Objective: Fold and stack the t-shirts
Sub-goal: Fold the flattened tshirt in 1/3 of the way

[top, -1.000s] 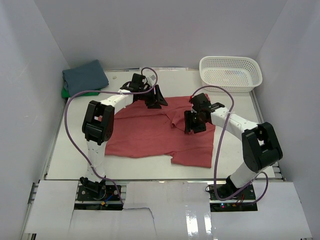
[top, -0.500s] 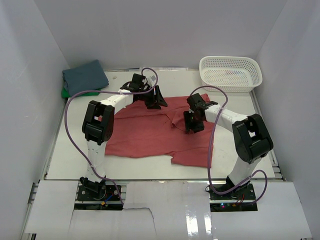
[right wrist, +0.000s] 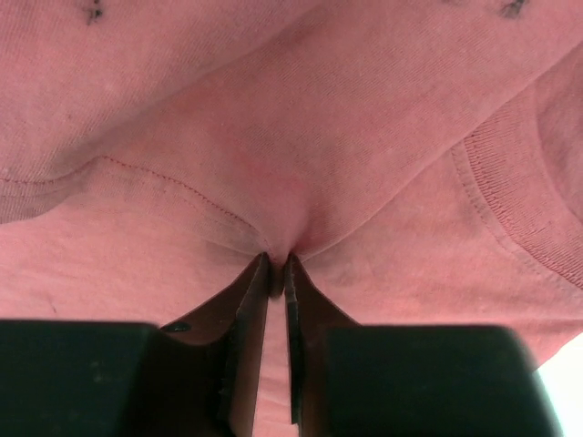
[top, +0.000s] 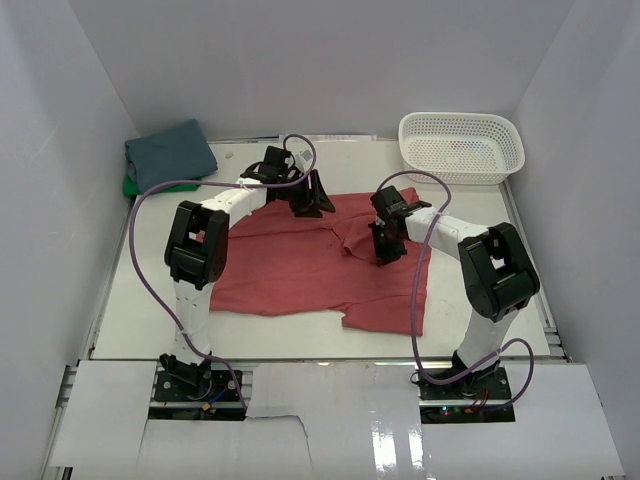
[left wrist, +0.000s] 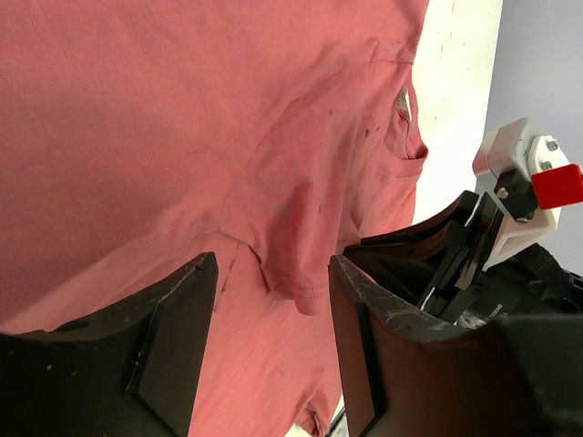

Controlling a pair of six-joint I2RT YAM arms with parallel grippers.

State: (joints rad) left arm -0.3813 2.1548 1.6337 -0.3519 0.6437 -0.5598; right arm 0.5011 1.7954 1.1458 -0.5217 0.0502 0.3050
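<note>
A coral-red t-shirt [top: 290, 265] lies spread across the middle of the table, with a rumpled fold near its collar [left wrist: 405, 150]. My right gripper [top: 386, 247] [right wrist: 277, 266] is shut on a pinch of this shirt, and the cloth puckers at the fingertips. At the shirt's far edge my left gripper [top: 312, 203] [left wrist: 273, 305] stands open, with a small hemmed fold of red cloth [left wrist: 305, 287] beyond its fingertips, not gripped. A folded slate-blue t-shirt [top: 170, 152] rests at the back left on a bright green one [top: 130, 186], of which only an edge shows.
A white mesh basket [top: 462, 146] stands at the back right. White walls close in the table on three sides. The right gripper's body [left wrist: 510, 209] shows close by in the left wrist view. Bare table [top: 150, 320] lies in front of the shirt.
My right gripper has closed onto the red shirt, and its arm has lowered onto the cloth. The left arm and gripper have not moved.
</note>
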